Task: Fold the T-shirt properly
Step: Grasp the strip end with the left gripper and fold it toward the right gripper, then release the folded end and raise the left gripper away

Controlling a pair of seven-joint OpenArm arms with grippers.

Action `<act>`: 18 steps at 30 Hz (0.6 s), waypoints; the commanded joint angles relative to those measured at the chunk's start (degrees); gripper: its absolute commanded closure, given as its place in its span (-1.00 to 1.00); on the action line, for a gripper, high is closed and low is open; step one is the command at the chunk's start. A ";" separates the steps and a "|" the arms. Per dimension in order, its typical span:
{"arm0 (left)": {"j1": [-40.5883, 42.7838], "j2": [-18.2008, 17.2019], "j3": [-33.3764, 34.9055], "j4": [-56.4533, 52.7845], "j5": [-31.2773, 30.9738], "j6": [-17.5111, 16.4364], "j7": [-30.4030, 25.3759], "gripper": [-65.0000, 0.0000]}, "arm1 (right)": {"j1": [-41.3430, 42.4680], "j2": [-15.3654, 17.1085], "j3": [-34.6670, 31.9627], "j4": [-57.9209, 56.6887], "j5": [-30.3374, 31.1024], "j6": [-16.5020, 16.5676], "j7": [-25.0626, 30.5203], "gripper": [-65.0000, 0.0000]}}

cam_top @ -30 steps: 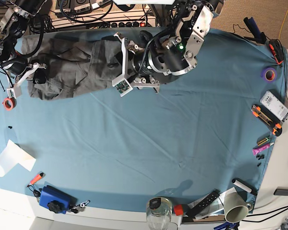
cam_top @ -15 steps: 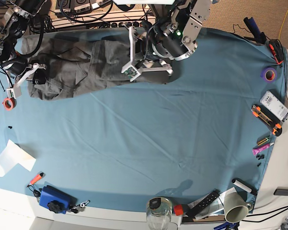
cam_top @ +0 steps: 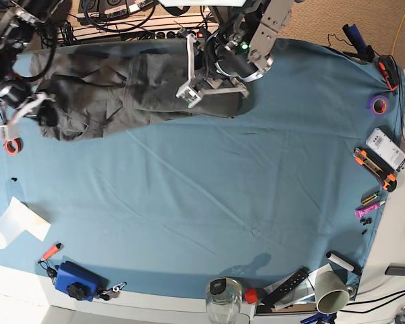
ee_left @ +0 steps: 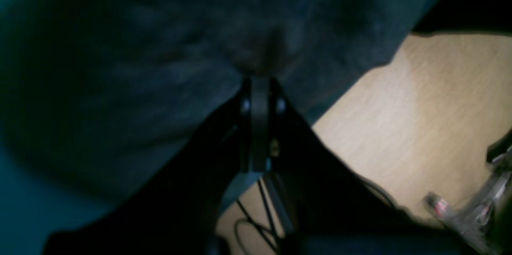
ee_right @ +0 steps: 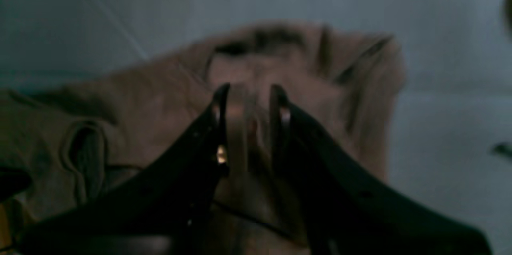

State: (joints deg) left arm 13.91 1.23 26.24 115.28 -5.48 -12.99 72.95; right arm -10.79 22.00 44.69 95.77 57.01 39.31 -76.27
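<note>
Left gripper jaws, spread a second ago, are now pressed together on nothing above the T-shirt, which is stretched along the tablecloth's far edge. No cloth is gripped by the part-open right gripper either, so lifting isn't ready yet.

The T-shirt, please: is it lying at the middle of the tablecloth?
No, the T-shirt lies bunched along the far edge of the tablecloth.

Robotics lab, blue tablecloth, power strips, cutter, tape roll
</note>
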 commanded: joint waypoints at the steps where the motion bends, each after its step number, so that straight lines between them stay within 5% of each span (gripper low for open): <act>1: -0.20 0.68 0.22 3.13 -0.50 0.37 -1.55 1.00 | 0.50 1.81 1.99 1.01 1.36 0.59 1.05 0.68; 8: 5.73 0.63 0.22 14.51 0.35 0.33 -5.77 1.00 | 0.46 6.43 9.88 0.98 2.56 -0.24 0.81 0.68; 13: 7.17 -0.90 0.20 18.71 7.23 0.76 -8.57 1.00 | 0.46 8.33 10.45 0.98 2.45 -0.87 -0.04 0.68; 18: 7.17 -4.44 0.20 18.78 15.93 5.05 -11.04 1.00 | 0.44 8.28 10.45 0.98 -0.81 -1.68 -0.02 0.68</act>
State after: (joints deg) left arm 21.08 -3.53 26.24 133.01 10.63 -8.27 63.22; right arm -10.66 28.60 54.70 95.77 55.29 37.52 -77.38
